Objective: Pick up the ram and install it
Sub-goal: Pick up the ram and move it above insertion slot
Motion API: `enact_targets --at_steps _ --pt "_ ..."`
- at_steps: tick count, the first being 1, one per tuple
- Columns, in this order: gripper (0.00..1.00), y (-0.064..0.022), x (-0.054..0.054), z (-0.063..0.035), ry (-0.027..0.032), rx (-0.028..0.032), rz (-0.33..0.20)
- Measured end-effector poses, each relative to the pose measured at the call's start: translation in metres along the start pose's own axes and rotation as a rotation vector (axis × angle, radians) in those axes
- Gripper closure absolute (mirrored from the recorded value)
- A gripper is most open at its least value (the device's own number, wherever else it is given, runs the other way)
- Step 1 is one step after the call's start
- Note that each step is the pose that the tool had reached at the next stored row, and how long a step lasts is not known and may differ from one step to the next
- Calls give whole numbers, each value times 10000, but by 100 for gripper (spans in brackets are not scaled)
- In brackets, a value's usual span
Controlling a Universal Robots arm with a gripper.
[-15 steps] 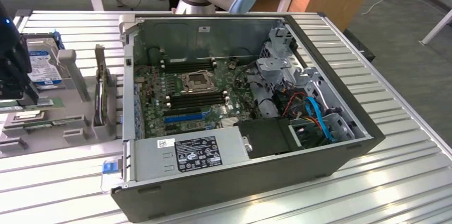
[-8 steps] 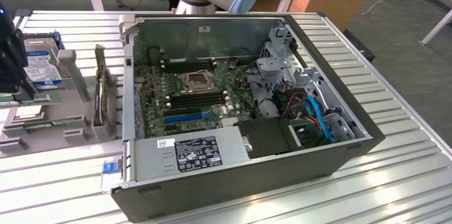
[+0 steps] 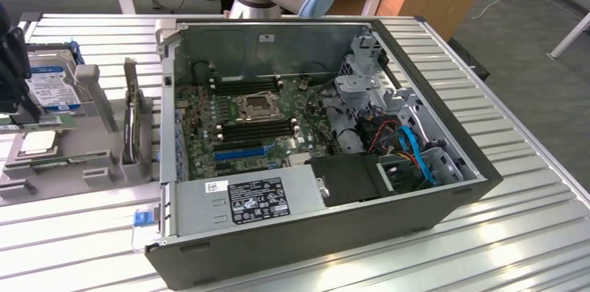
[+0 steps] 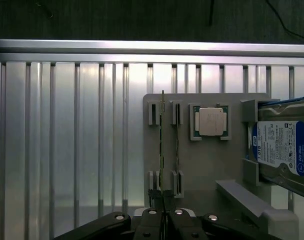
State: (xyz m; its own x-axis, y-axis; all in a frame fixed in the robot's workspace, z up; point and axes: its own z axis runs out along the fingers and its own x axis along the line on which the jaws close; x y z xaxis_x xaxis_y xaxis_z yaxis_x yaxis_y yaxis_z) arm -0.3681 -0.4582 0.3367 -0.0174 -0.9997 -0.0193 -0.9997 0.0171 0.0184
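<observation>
The ram (image 4: 162, 145) is held on edge above a grey holder (image 4: 207, 170) on the counter (image 4: 67, 150). The fingers (image 4: 152, 230) pinch it partway along. It is probably light, stiff and fragile, best gripped by its edges.

Slatted table (image 3: 516, 223) carries computer case (image 3: 350, 237), grey tray (image 4: 207, 165).

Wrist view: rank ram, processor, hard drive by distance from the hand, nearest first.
1. ram: held on edge above the slots of the grey holder, gripped partway along between the closed fingers of the hand.
2. processor: in its square recess, beside the ram's far end.
3. hard drive: at the holder's edge, beyond the processor.
</observation>
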Motion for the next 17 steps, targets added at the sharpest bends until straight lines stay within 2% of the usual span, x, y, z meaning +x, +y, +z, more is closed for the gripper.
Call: enact_targets --at_steps 17 --pt "88 3 -5 -263 -1 1 85"
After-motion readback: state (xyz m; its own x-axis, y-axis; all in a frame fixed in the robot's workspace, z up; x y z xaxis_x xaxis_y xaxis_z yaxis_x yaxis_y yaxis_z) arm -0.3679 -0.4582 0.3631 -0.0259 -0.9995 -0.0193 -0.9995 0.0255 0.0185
